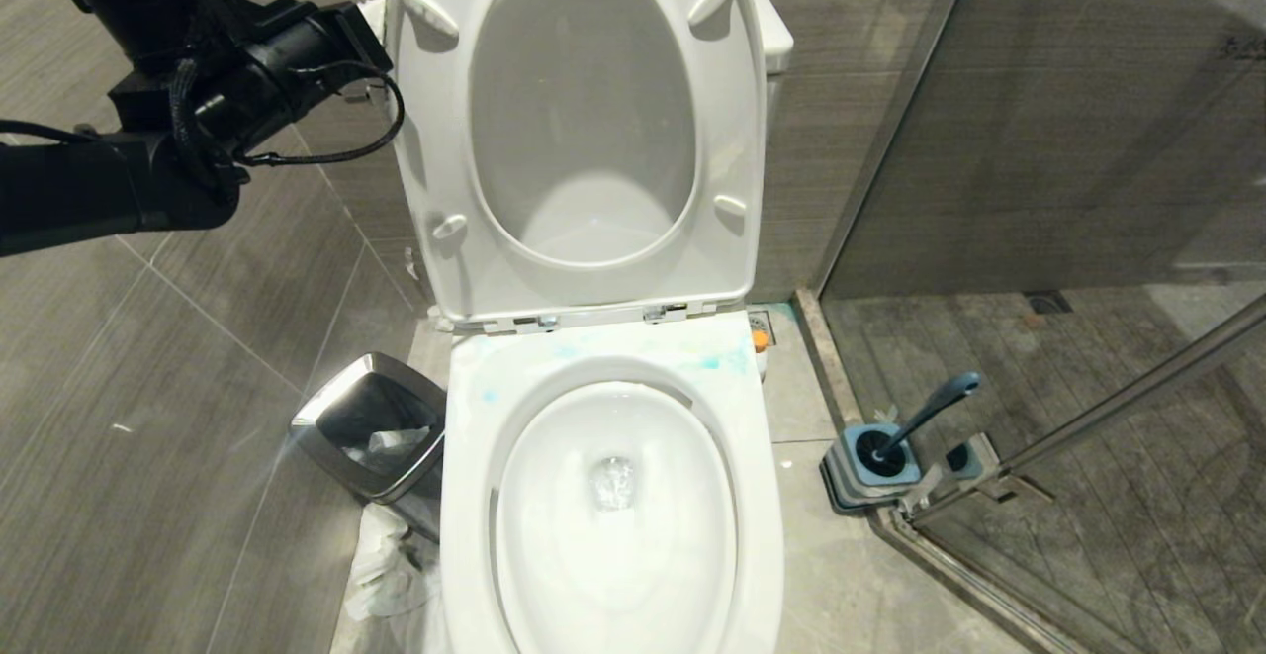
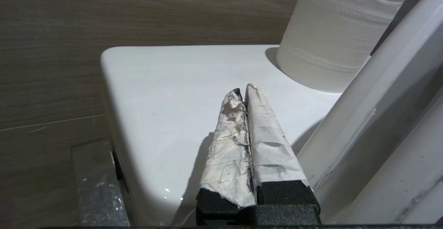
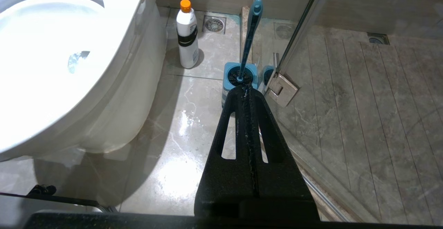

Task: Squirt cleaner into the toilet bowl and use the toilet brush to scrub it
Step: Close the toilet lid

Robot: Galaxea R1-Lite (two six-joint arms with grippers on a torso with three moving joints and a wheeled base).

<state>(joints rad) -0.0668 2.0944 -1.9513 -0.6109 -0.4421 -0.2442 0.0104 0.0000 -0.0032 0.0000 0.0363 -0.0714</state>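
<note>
Left gripper (image 2: 246,89) closed, empty, over the tank (image 2: 166,94) (likely nearing the flush). Right gripper (image 3: 246,89) closed, parked; brush (image 3: 250,35) sits in its holder (image 3: 230,78).

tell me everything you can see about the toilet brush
The toilet brush has a slim teal-blue handle with a flattened end, plastic by the look of it. It stands in its square blue holder on the floor, leaning, beside the glass shower door's hinge, to the right of the toilet bowl. Its dark head sits down in the holder. No gripper touches it.
</note>
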